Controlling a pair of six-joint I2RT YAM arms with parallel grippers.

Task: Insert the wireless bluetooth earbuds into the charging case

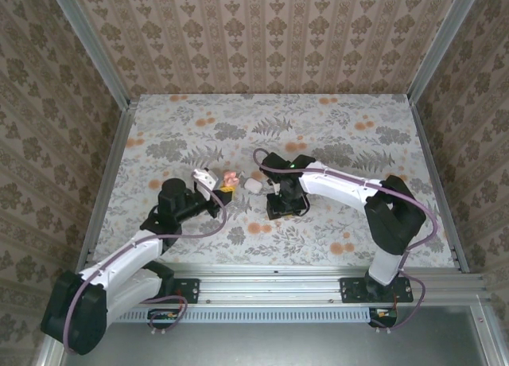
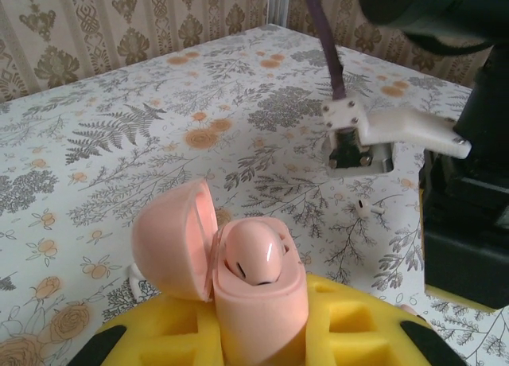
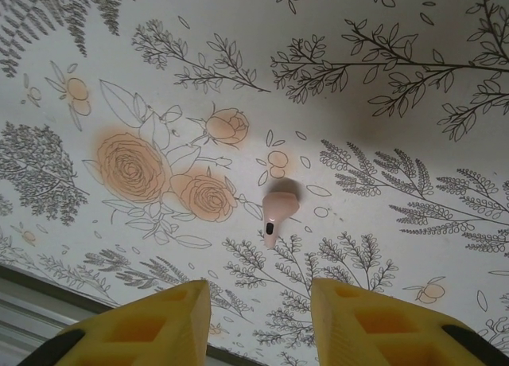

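- The right pincer (image 3: 258, 302) hangs over the flowered desk (image 3: 413, 103), yellow fingers apart with nothing between them.
- A loose earbud (image 3: 278, 208) lies on the desk just ahead of that gap, a little right of its middle. Its head is farther away and its stem points back towards the pincer, so the long axis runs roughly in line with the fingers.
- The right arm is much the nearer to it.
- The left pincer (image 2: 254, 342) is clamped on the charging case (image 2: 258, 302), a pale pink box held upright with its lid swung open to the left.
- The left wrist view alone shows the inside of the case. A rounded piece sits in one socket, perhaps an earbud already seated, though I cannot tell.
- The right wrist view alone shows clearly which way the stem lies.
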